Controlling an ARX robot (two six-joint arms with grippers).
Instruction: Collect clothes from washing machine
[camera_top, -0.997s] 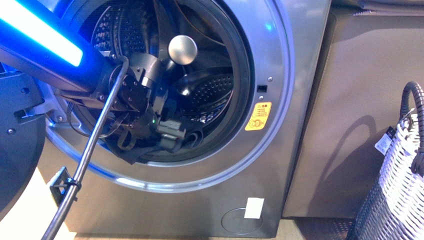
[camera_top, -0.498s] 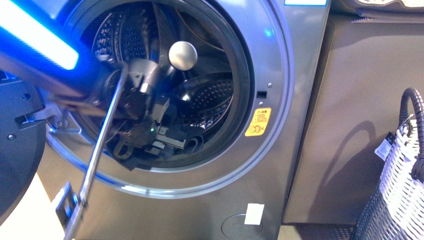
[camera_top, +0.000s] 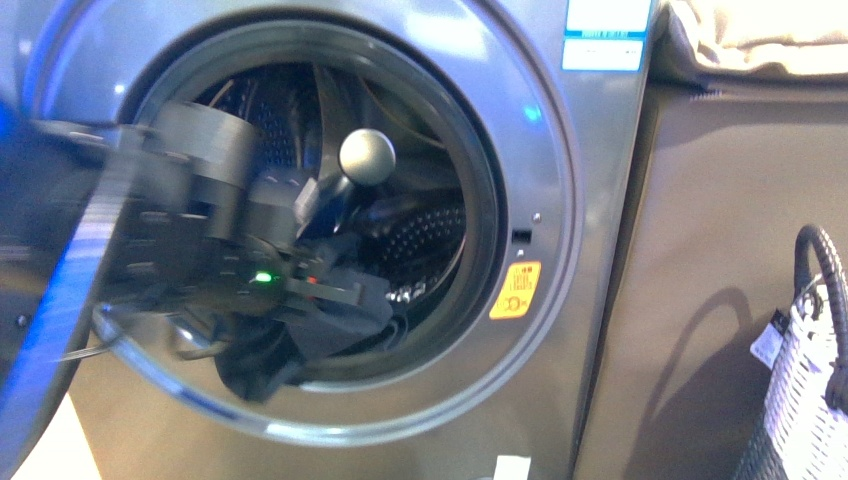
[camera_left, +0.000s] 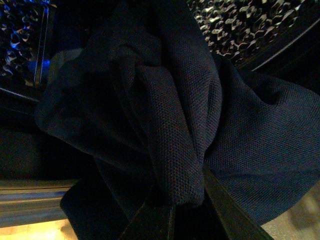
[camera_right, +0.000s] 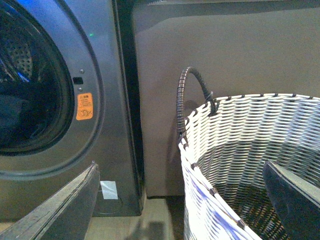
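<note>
**Navy garment pinched at the washer's mouth, basket off to the right**

The grey washing machine (camera_top: 560, 330) fills most of the front view. Its round mouth is open onto the perforated steel drum (camera_top: 432, 238). The left arm reaches into that mouth, blurred in this view.

The white woven basket (camera_right: 240, 125) stands on the floor to the machine's right, apart from it, beside a plain brown panel. One dark handle (camera_right: 192, 87) arches above its rim. The right wrist view looks down on part of its dark woven floor.

The clothes (camera_left: 170, 125), a dark navy garment, sit at the drum's lower front. The fabric is bunched into a thick fold, and from the front part of it hangs over the bottom lip of the mouth (camera_top: 255, 368).

The left gripper (camera_left: 182, 207) has its jaws pinching that fold. The right gripper (camera_right: 180, 167) is by the basket with its jaws spread wide, one finger over the basket's inside.

An orange sticker (camera_top: 515, 290) sits on the door ring, and a blue label (camera_top: 608, 32) near the machine's top corner.
</note>
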